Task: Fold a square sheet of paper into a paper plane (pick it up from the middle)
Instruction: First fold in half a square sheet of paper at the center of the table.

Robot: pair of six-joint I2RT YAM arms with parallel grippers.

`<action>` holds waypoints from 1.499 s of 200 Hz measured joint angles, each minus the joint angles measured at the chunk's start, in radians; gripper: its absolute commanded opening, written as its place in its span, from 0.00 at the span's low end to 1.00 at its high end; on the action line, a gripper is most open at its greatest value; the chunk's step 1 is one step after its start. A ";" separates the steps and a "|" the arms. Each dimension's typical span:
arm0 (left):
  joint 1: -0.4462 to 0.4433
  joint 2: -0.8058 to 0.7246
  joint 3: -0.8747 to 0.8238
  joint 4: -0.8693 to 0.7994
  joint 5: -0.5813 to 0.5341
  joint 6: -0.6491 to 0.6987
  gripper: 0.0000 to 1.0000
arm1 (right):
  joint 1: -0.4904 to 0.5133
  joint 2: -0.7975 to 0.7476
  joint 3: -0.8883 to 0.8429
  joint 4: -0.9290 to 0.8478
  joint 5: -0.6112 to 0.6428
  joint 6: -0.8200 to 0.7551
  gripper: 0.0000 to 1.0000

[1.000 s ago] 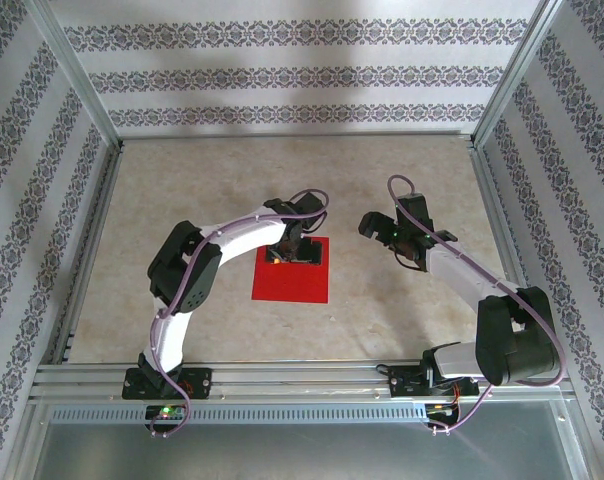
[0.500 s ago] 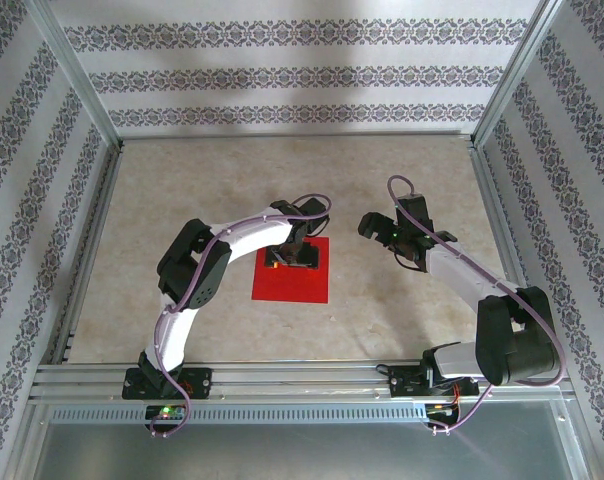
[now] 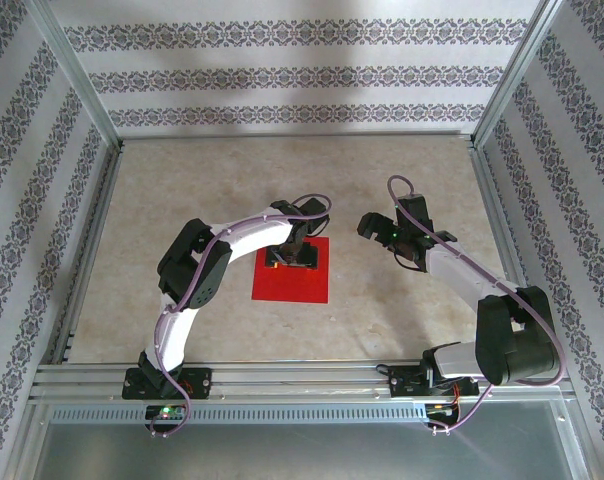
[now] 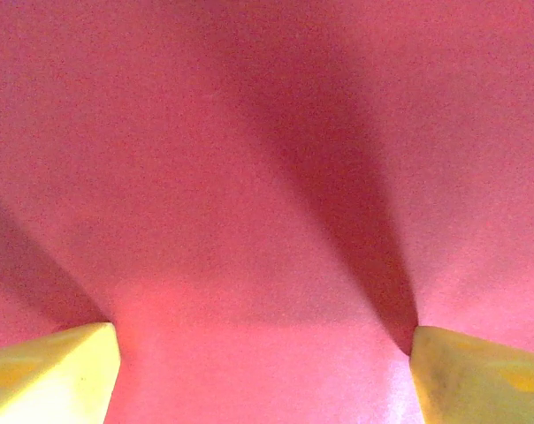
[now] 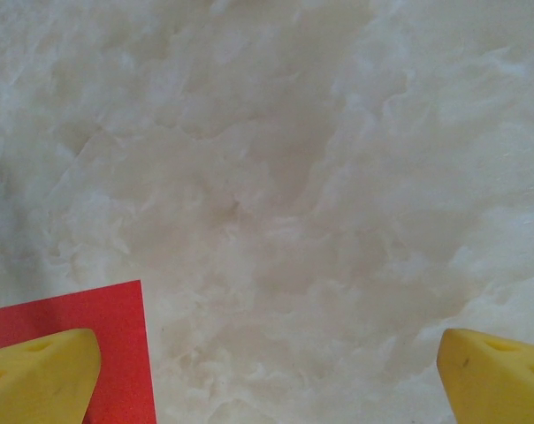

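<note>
A: Left claw (image 3: 300,256)?
B: Standing spread wide, tips touching the square sheet of paper (image 3: 290,284), which is lying flat on the counter (image 3: 182,200).
A: Right claw (image 3: 374,226)?
B: Hovering wide open above the counter, just right of the sheet.

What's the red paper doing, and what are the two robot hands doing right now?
square sheet of paper: unfolded, lying on the table.
left gripper: open, fingertips wide apart, low over the paper.
right gripper: open, over bare table beside the paper's corner, holding nothing.
</note>
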 measured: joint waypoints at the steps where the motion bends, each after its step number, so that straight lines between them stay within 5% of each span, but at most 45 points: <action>1: 0.000 0.000 0.000 0.000 0.000 0.000 0.83 | 0.000 0.000 0.000 0.000 0.000 0.000 0.98; 89: 0.000 0.000 -0.002 0.002 -0.005 -0.003 0.77 | 0.000 0.000 0.000 0.000 0.000 0.003 0.98; 124: 0.000 -0.015 -0.022 0.011 -0.011 -0.003 0.51 | 0.000 0.000 0.000 0.000 0.000 0.003 0.98; 168: 0.016 -0.115 -0.113 0.085 0.080 0.025 0.33 | 0.000 -0.001 0.000 0.000 0.000 0.004 0.98; 236: 0.164 -0.374 -0.275 0.394 0.419 0.017 0.33 | 0.005 -0.028 -0.031 0.040 -0.047 0.037 0.98; 300: 0.177 -0.299 -0.396 0.546 0.433 -0.014 0.32 | 0.037 -0.028 -0.105 0.101 -0.172 0.111 0.92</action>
